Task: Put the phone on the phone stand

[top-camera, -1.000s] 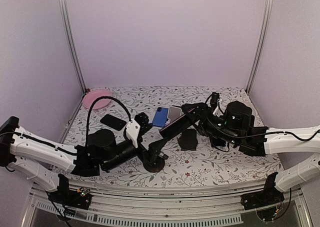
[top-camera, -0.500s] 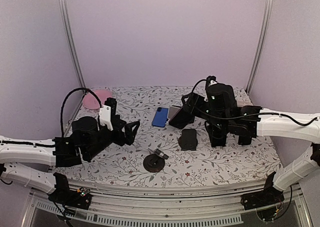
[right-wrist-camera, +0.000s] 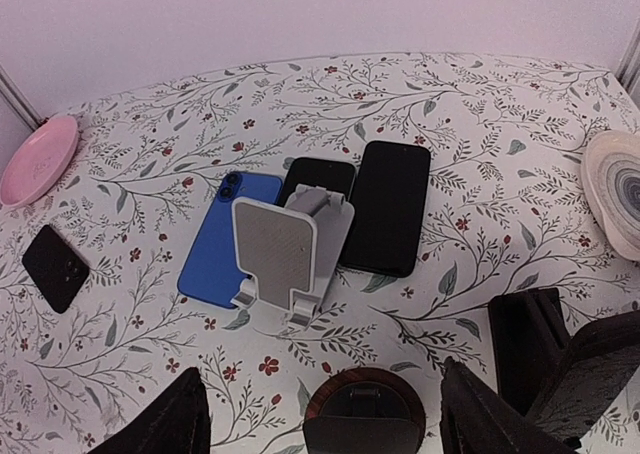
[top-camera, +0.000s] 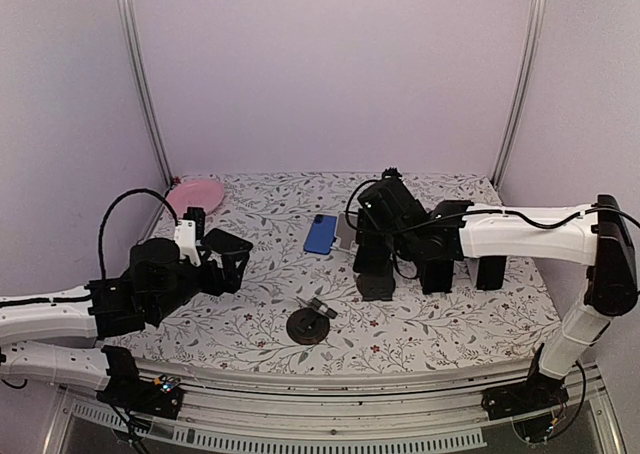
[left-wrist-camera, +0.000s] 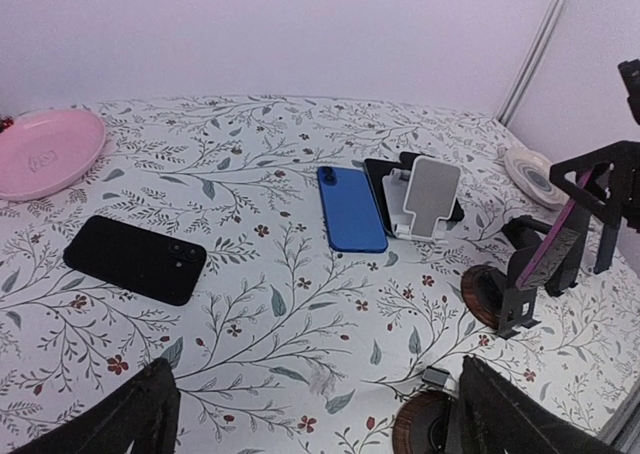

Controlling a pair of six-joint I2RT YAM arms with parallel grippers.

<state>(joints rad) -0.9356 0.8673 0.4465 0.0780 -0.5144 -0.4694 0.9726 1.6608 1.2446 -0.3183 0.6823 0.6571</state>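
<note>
My left gripper [left-wrist-camera: 315, 379] stood fully released and empty. My right gripper [right-wrist-camera: 325, 389] stood with jaws parted, grasping a phone by its edges. The blue phone [right-wrist-camera: 222, 236] lay flat, back up, on the table [right-wrist-camera: 480, 104], just beside the white phone stand [right-wrist-camera: 285, 249]. Two black phones [right-wrist-camera: 385, 206] lay behind the stand. Another black phone [left-wrist-camera: 135, 257] lay well apart, toward the pink plate [left-wrist-camera: 45, 154].

Handling, as I judged it: the blue phone was a thin, stiff, fairly light slab. Its smooth back would slip, and its glass would crack under excess force.

Recommended hold: across the two long edges near mid-length, pads low against the table, moderate clamping.
</note>
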